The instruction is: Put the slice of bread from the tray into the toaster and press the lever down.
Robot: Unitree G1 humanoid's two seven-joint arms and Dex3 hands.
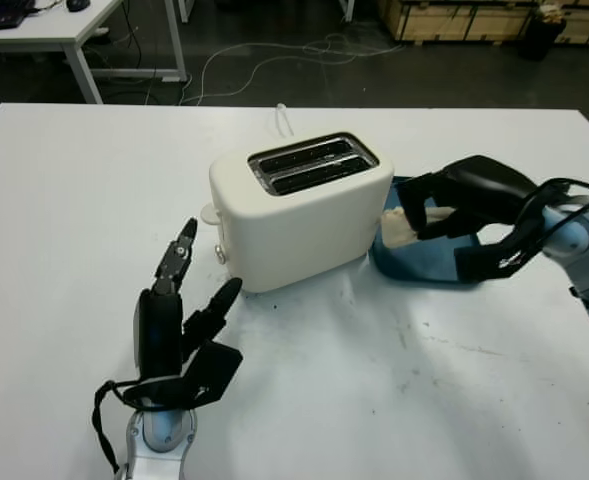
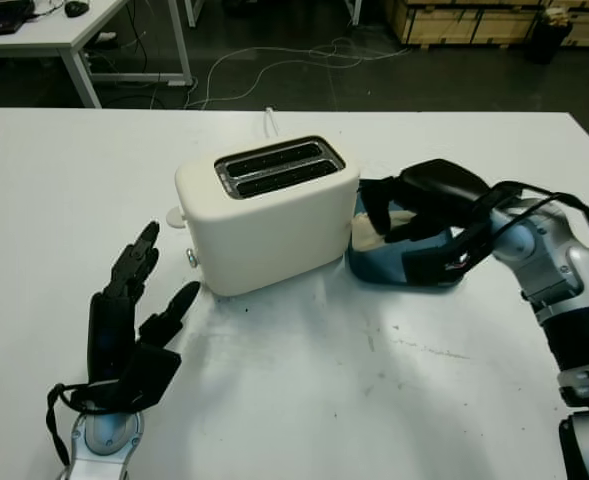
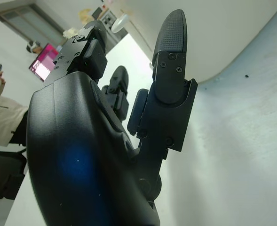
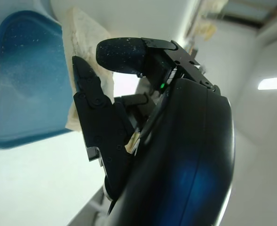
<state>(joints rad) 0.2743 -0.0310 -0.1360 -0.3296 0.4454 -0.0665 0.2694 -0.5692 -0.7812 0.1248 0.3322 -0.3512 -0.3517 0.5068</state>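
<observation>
A white two-slot toaster (image 1: 304, 215) stands mid-table with its slots (image 1: 312, 165) empty and its lever (image 1: 209, 213) up on the left end. Right beside it sits a blue tray (image 1: 424, 262). The pale slice of bread (image 1: 399, 225) is at the tray's toaster-side edge, and my right hand (image 1: 419, 213) is shut on it, thumb over and fingers under, as the right wrist view shows the bread (image 4: 89, 33). My left hand (image 1: 206, 265) is open above the table just left of the toaster's front corner, holding nothing.
The toaster's white cord (image 1: 282, 120) runs off behind it. The white table (image 1: 84, 180) stretches wide to the left and front. Beyond its far edge are a desk (image 1: 74, 30), floor cables and wooden crates (image 1: 454, 18). A person's sleeve (image 3: 2, 117) appears far off.
</observation>
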